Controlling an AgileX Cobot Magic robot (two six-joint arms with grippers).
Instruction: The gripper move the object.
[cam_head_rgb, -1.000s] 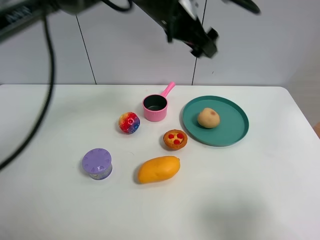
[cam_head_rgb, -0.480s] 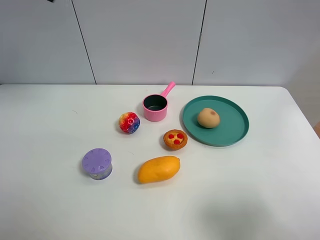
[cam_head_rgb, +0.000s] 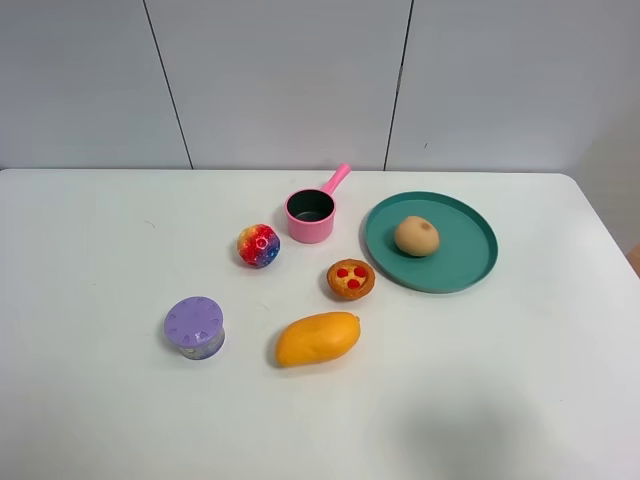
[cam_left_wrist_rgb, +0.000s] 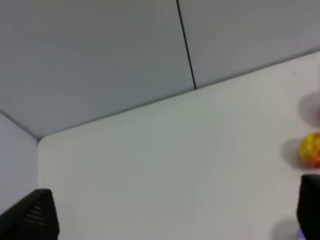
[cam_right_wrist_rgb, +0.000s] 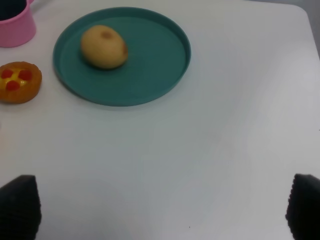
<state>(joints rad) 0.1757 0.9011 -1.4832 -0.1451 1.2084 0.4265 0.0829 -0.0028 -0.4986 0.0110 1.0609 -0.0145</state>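
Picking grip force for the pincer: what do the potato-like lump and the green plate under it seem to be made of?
The potato-like lump looks like matte, soft plastic or foam: even tan skin, one brown spot, no glare; a real potato can't be ruled out. The green plate looks like hard moulded plastic with a satin finish: uniform teal, a smooth raised rim and only faint sheen.

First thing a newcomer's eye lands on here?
Probably the green plate at right-centre of the white table, with the potato lying on it alone. Next, the bright things left of it: pink pot, multicoloured ball, tart, orange mango and purple jar.
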